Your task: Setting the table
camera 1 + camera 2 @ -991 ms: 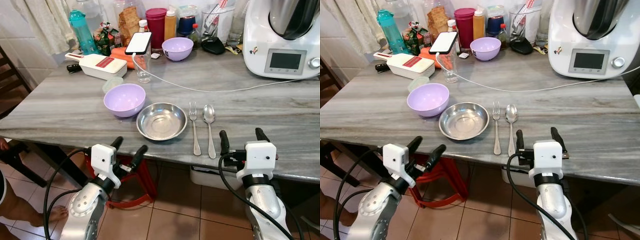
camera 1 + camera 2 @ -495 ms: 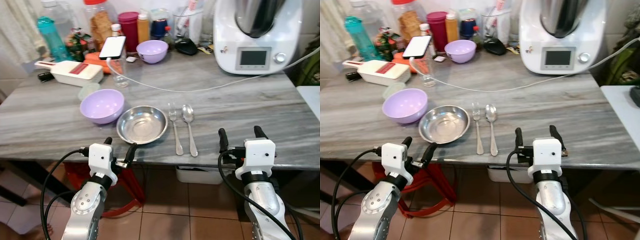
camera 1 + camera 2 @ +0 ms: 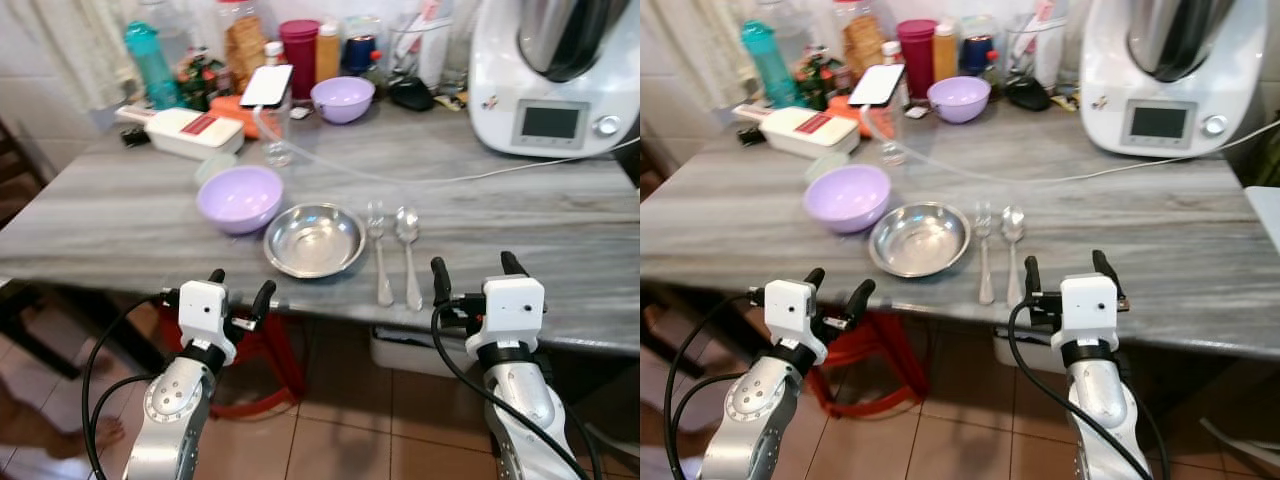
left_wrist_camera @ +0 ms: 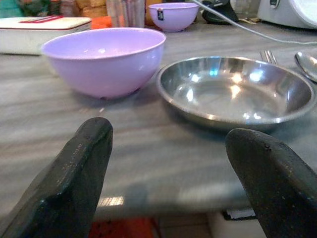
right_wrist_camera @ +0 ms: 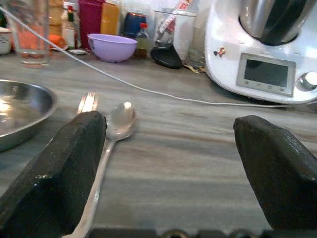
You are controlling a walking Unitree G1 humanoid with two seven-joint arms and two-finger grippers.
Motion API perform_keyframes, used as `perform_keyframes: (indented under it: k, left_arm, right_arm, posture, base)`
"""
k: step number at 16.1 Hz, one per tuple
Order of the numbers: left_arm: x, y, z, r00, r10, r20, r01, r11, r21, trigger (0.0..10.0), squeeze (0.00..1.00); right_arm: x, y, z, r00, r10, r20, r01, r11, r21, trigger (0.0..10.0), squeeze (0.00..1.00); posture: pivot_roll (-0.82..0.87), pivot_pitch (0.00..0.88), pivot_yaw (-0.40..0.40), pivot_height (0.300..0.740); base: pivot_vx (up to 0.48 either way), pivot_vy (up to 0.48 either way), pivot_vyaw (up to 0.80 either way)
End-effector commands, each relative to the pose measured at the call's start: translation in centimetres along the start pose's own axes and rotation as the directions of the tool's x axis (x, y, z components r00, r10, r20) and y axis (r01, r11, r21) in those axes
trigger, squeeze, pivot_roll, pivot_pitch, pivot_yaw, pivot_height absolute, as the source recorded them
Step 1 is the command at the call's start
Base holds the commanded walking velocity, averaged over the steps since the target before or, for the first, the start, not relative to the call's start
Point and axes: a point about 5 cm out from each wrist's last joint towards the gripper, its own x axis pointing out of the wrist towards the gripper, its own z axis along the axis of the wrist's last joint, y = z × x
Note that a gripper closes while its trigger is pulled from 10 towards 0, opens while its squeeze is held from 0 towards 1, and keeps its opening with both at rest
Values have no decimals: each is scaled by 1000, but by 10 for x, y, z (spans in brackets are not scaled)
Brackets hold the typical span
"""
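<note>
On the grey marble table a steel plate lies near the front edge, with a fork and a spoon side by side to its right. A purple bowl stands just left of the plate. My left gripper is open at the table's front edge, facing the bowl and the plate. My right gripper is open at the table's edge, right of the spoon and fork. Neither holds anything.
A white kitchen machine stands at the back right, its white cable running across the table to a phone on a glass. A second purple bowl, bottles, jars and a white slicer line the back. A red stool stands under the table.
The camera has swung, shifting the whole scene to the right. Both grippers stay open and low at the table's front edge.
</note>
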Motion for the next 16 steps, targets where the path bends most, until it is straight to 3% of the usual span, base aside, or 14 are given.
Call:
perform_keyframes:
  k: [1,16]
  left_arm:
    - [-1,3,-3,1000,12,-21,-12,1000,9,10000,0]
    - [1,-2,-4,1000,2,-24,-2,1000,11,10000,0]
  right_arm:
    - [0,2,-4,1000,4,-19,-4,1000,11,10000,0]
    - [1,2,-10,999,-8,-47,8,1000,1,10000,0]
  posture:
    - [-112,21,99,740]
    - [-115,20,96,740]
  base:
    - [-277,0,0]
    - [-284,0,0]
